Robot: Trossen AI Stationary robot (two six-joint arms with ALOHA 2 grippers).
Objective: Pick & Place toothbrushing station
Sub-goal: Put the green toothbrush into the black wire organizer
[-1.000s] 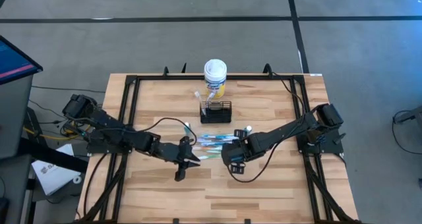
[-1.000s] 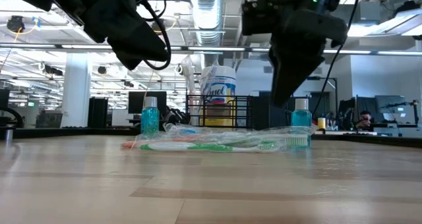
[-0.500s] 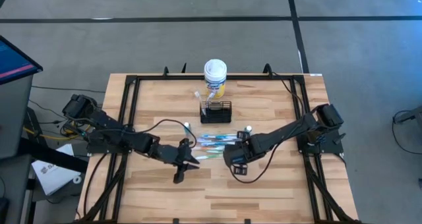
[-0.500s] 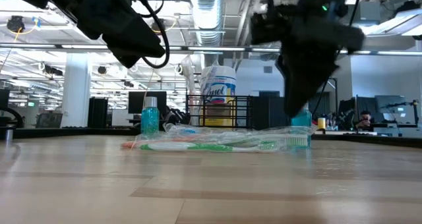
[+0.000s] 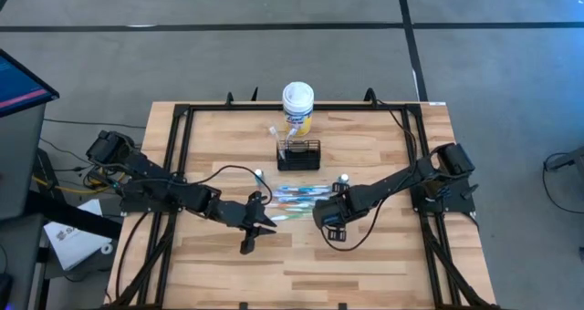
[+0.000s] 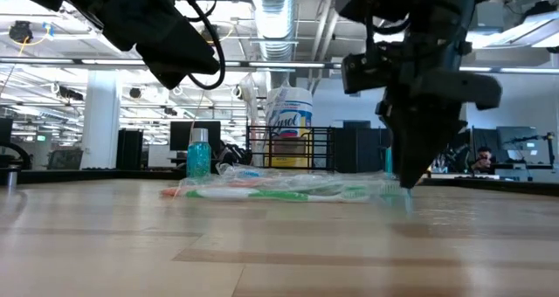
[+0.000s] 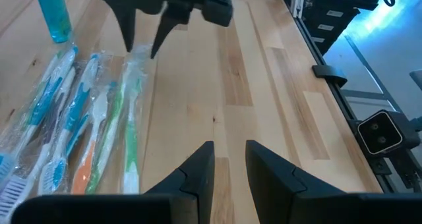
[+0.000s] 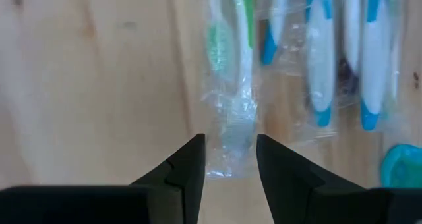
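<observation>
The black wire-mesh caddy stands on its base at the table's far middle, in front of the white-lidded yellow canister; it also shows in the low view. Several plastic-wrapped toothbrushes lie flat on the table nearer. My right gripper points down, open, with its fingers on either side of the wrapped end of the green toothbrush; I cannot tell whether they touch it. My left gripper hovers open and empty above the table, left of the toothbrushes.
Two small teal bottles stand at either end of the toothbrush row. A black frame runs along the table's far, left and right edges. Bare wood lies toward the near edge.
My right gripper has gone down toward the table and a little toward its right edge, so that its open fingers now stand at table height around the end of the green toothbrush. The toothbrushes have stayed where they were.
</observation>
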